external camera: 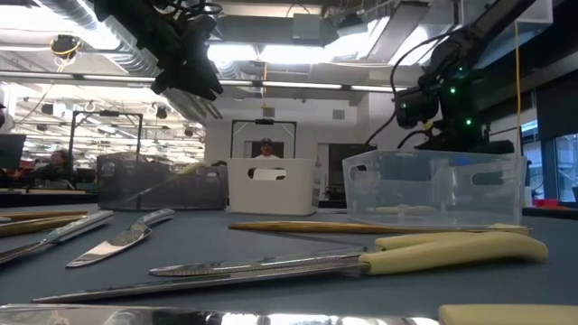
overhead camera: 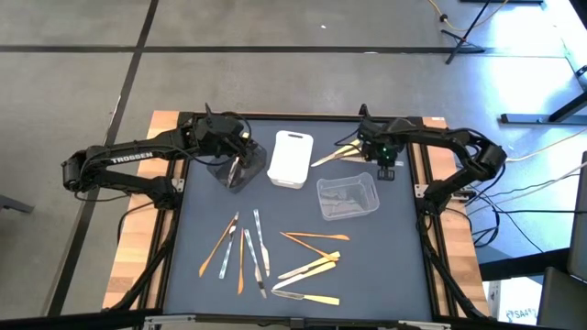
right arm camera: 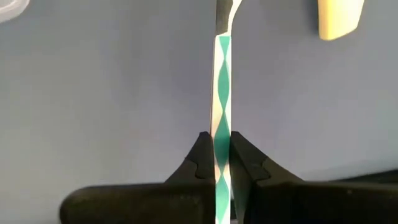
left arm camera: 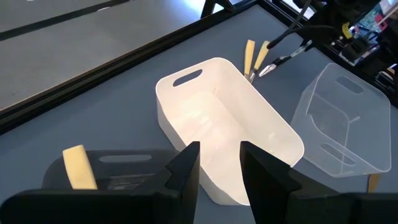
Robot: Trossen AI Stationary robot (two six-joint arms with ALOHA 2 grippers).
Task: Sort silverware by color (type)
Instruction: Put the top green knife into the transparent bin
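Yellow-handled knife lies nearest the low camera, among loose silverware spread over the near half of the worktop. Right end effector is closed on a utensil with a green-and-white patterned handle, low over the far part of the worktop just behind the clear bin; two yellow handles lie just by it. Left end effector hangs above the black bin, fingers narrowly parted, holding nothing. Clear bin is empty.
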